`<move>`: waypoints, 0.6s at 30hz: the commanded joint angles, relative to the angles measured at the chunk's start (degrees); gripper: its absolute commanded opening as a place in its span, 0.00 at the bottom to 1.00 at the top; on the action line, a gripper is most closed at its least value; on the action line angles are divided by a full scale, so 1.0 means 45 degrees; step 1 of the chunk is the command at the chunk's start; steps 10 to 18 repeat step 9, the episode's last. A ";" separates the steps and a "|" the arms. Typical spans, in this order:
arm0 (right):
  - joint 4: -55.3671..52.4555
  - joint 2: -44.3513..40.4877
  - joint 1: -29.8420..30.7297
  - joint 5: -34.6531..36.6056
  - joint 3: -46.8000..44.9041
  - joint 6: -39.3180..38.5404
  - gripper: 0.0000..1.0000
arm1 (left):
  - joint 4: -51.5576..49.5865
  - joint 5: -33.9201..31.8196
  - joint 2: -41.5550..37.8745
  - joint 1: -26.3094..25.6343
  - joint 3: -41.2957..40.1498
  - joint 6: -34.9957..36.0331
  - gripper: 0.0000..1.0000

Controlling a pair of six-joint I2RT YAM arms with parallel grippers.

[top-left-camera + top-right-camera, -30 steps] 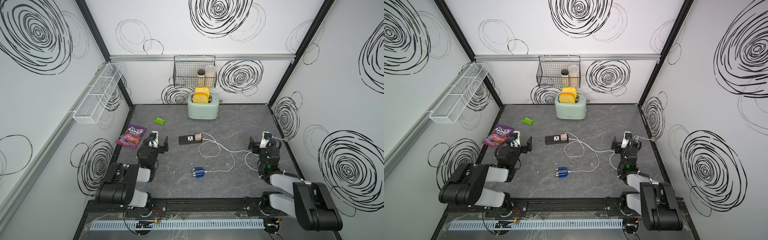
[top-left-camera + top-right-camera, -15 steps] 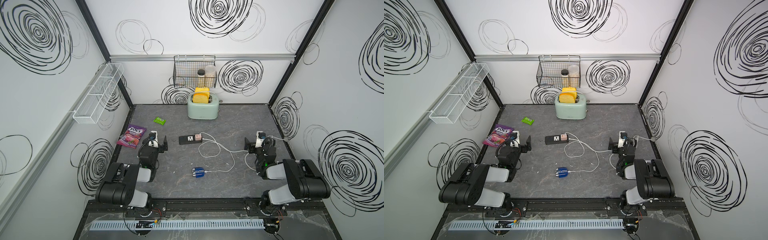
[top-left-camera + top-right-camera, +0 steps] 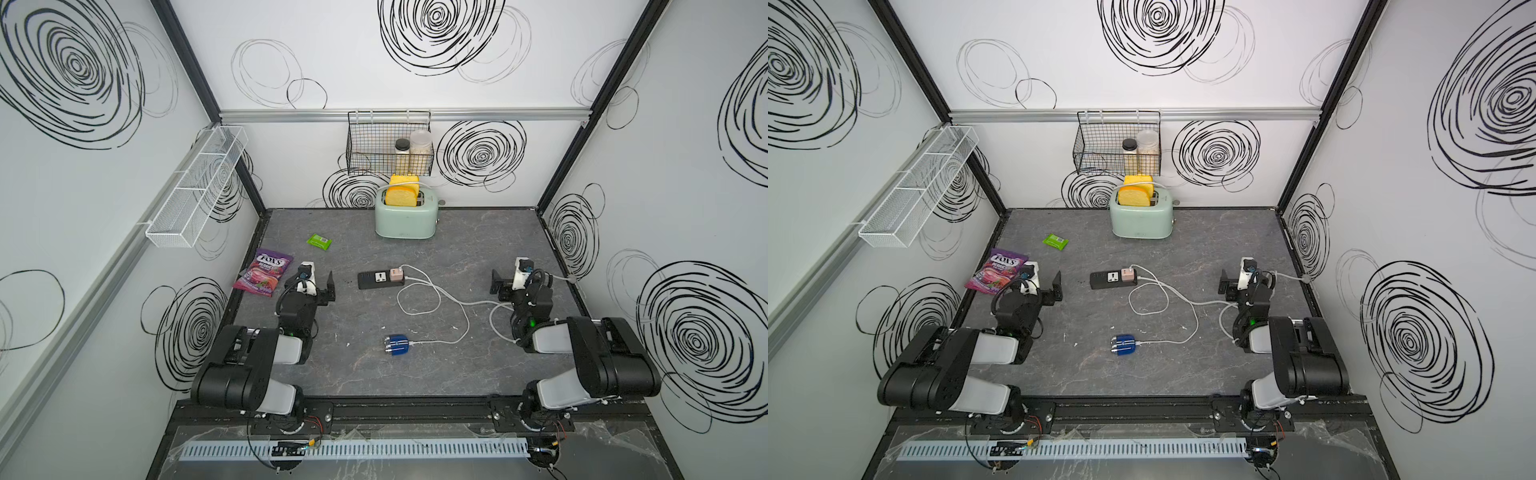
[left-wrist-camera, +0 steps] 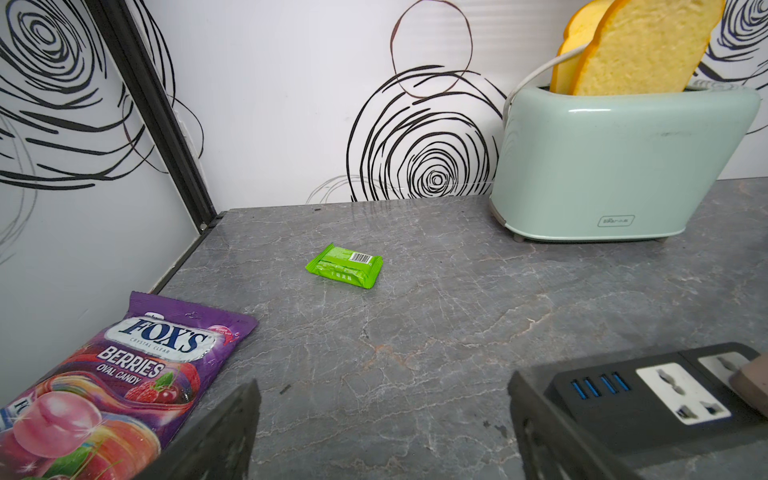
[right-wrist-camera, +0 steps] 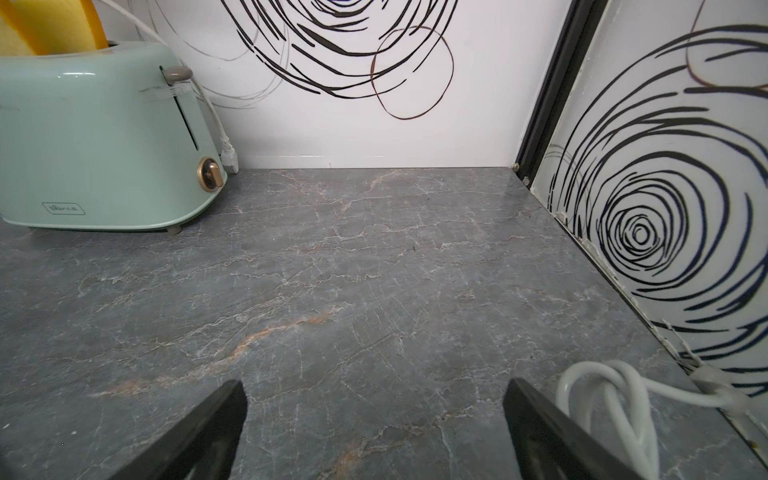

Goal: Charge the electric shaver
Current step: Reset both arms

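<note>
Right arm has folded back since a second ago; left arm unmoved. Two grippers, both jaws spread wide, holding nothing: left gripper just left of one strip, right gripper well right of it. One shaver lies on the table nearer the robot than the strip, cabled to one adapter plugged into the strip. One toaster behind the strip, two slices.

Robot laboratory cell: swirl-printed white panel walls are enclosing a grey marbled tabletop; a mint-green toaster is standing ahead of two black robot arms.
</note>
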 commanded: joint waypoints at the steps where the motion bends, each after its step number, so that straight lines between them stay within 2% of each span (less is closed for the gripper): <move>1: 0.0093 -0.0024 -0.0056 0.0042 0.0094 0.0110 0.98 | 0.0514 -0.0143 -0.0030 -0.0050 0.0295 -0.0138 0.97; 18: 0.0119 -0.0020 -0.0036 0.0051 0.0078 0.0107 0.98 | 0.0514 -0.0114 -0.0031 -0.0050 0.0294 -0.0138 0.97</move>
